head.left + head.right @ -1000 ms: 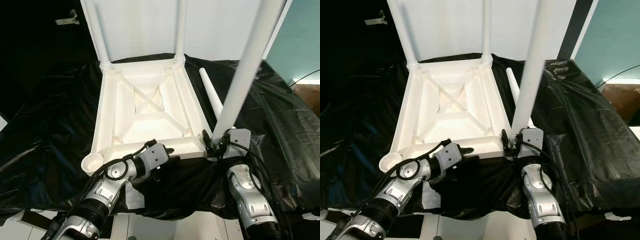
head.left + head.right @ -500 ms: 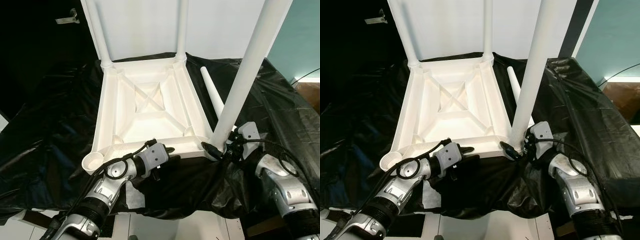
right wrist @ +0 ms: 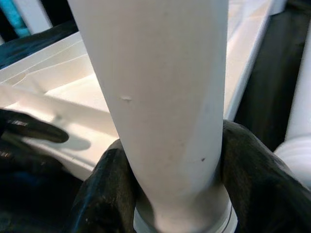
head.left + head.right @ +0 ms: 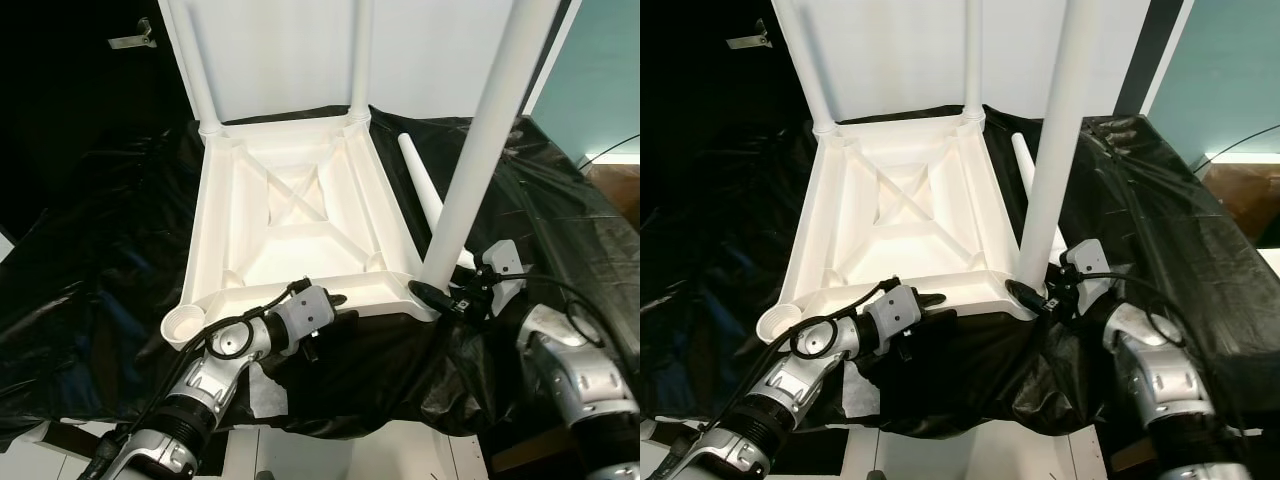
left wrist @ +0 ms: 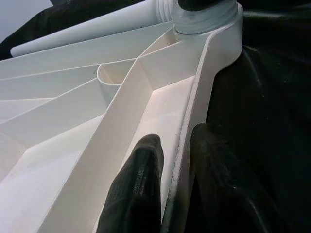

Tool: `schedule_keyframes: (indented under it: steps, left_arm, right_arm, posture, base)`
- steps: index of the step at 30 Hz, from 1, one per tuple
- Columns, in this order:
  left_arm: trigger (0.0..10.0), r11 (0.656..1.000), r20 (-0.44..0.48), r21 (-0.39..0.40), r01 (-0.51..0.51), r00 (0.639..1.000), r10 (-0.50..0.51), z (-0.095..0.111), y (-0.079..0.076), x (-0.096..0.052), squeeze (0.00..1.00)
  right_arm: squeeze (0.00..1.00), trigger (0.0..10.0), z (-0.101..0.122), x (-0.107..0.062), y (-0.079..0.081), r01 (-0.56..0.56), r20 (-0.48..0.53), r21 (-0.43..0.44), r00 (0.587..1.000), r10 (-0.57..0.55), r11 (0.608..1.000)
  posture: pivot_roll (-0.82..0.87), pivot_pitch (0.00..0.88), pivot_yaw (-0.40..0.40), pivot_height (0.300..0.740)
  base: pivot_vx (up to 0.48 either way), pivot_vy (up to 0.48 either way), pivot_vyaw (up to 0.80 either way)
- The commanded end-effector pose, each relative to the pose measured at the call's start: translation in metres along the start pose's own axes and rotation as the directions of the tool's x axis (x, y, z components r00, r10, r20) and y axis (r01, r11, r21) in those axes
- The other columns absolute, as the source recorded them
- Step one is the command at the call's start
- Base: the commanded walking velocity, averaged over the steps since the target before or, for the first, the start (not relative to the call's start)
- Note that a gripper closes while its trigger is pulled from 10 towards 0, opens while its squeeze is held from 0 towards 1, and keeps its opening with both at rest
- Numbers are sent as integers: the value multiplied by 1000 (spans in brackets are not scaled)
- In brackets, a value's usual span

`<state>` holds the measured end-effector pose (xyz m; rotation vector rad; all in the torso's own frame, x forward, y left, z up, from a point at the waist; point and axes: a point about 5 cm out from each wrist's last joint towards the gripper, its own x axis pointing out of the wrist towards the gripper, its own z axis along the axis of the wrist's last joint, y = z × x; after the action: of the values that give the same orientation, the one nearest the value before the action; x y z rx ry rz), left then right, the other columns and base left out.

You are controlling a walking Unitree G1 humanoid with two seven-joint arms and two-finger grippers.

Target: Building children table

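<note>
A white plastic children's table top [image 4: 290, 215] lies upside down on a black sheet. Two legs stand in its far corners, one far left leg [image 4: 195, 70] and one far right leg [image 4: 361, 55]. A third leg [image 4: 480, 150] stands upright in the near right corner socket. My right gripper [image 4: 437, 293] is shut on this leg's base, its fingers [image 3: 252, 170] wrapped round it. My left gripper [image 4: 335, 305] is shut on the table's near rim [image 5: 187, 131], one finger [image 5: 141, 189] inside and one outside. A loose fourth leg [image 4: 425, 190] lies on the sheet to the right.
The near left corner socket [image 4: 183, 325] holds no leg. A black plastic sheet [image 4: 90, 250] covers the work surface, rumpled all round. A white wall panel [image 4: 300, 50] stands behind the table. A teal wall [image 4: 600, 80] is at the far right.
My right arm has swung out to the right while its gripper stays on the leg's base. The upright leg leans slightly differently. The left gripper has not moved.
</note>
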<state>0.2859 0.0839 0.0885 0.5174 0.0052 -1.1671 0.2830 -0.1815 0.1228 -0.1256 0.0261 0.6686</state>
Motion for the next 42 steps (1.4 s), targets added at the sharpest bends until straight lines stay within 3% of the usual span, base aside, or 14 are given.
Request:
schedule_keyframes:
  steps: [1, 3, 10, 12, 13, 18, 19, 20, 24, 25, 27, 30, 31, 42]
  left_arm:
    - [10000, 993, -84, -40, 110, 990, -113, -19, -21, -1, 0]
    - [10000, 993, -88, -39, 113, 989, -116, -19, -21, -2, 0]
    - [10000, 993, -95, -38, 114, 989, -117, -20, -20, -2, 0]
    - [10000, 993, -97, -36, 114, 988, -117, -21, -20, -3, 0]
    - [10000, 993, -100, -34, 114, 988, -117, -21, -20, -3, 0]
    - [10000, 993, -102, -32, 114, 988, -117, -22, -20, -2, 0]
    - [10000, 993, -100, -32, 114, 988, -117, -21, -20, -2, 0]
    - [10000, 993, -100, -32, 114, 988, -117, -21, -20, -2, 0]
    - [10000, 993, -100, -33, 113, 988, -115, -21, -20, -1, 0]
    - [10000, 993, -97, -36, 112, 989, -115, -21, -21, -1, 0]
    - [10000, 993, -97, -36, 112, 989, -115, -21, -21, -1, 0]
    - [10000, 993, -97, -36, 113, 988, -116, -21, -22, -1, 0]
    - [10000, 993, -96, -36, 113, 989, -116, -21, -22, -1, 0]
    - [10000, 993, -87, -32, 117, 989, -120, -19, -21, 4, 0]
  right_arm:
    - [0, 0, -12, 4, 8, 100, -16, 36, 995, -100, 994]
    - [0, 0, -26, 5, 8, 439, -78, 16, 896, -436, 898]
    - [0, 0, -31, 8, 33, 489, -80, 110, 872, -483, 865]
    - [0, 0, -33, 9, 37, 521, -94, 115, 853, -513, 846]
    - [0, 0, -35, 10, 40, 589, -98, 99, 808, -582, 802]
    - [0, 0, -34, 11, 38, 638, -82, 85, 770, -633, 766]
    - [0, 5529, -32, 13, 37, 634, -74, 89, 773, -630, 768]
    - [0, 10000, -31, 15, 37, 627, -68, 87, 779, -623, 774]
    - [0, 10000, -27, 17, 39, 621, -48, 74, 783, -620, 780]
    - [1000, 10000, -19, 21, 44, 544, 1, 52, 839, -544, 838]
    - [1000, 10000, -19, 21, 44, 544, 1, 52, 839, -544, 838]
    - [1000, 10000, -15, 23, 46, 463, 20, 36, 886, -464, 886]
    - [0, 10000, -14, 21, 44, 398, 28, 14, 917, -398, 917]
    - [0, 10000, 0, 0, 8, 106, 2, -148, 994, -107, 983]
  posture:
    - [-16, 20, 1, 740]
    - [-11, 19, 0, 740]
    - [-5, 19, -1, 740]
    - [-1, 14, -3, 740]
    - [3, 5, -2, 740]
    - [3, 5, -2, 740]
    - [3, 9, -2, 740]
    - [3, 10, -2, 740]
    - [1, 10, -3, 740]
    - [-3, 10, 0, 740]
    - [-3, 10, 0, 740]
    - [-8, 9, 1, 740]
    - [-18, 8, 0, 740]
    - [-37, 4, 2, 740]
  base:
    - [0, 0, 0]
    - [0, 0, 0]
    - [0, 0, 0]
    - [0, 0, 0]
    - [0, 0, 0]
    - [0, 0, 0]
    - [0, 0, 0]
    - [0, 0, 0]
    - [0, 0, 0]
    - [0, 0, 0]
    - [0, 0, 0]
    - [0, 0, 0]
    - [0, 0, 0]
    - [0, 0, 0]
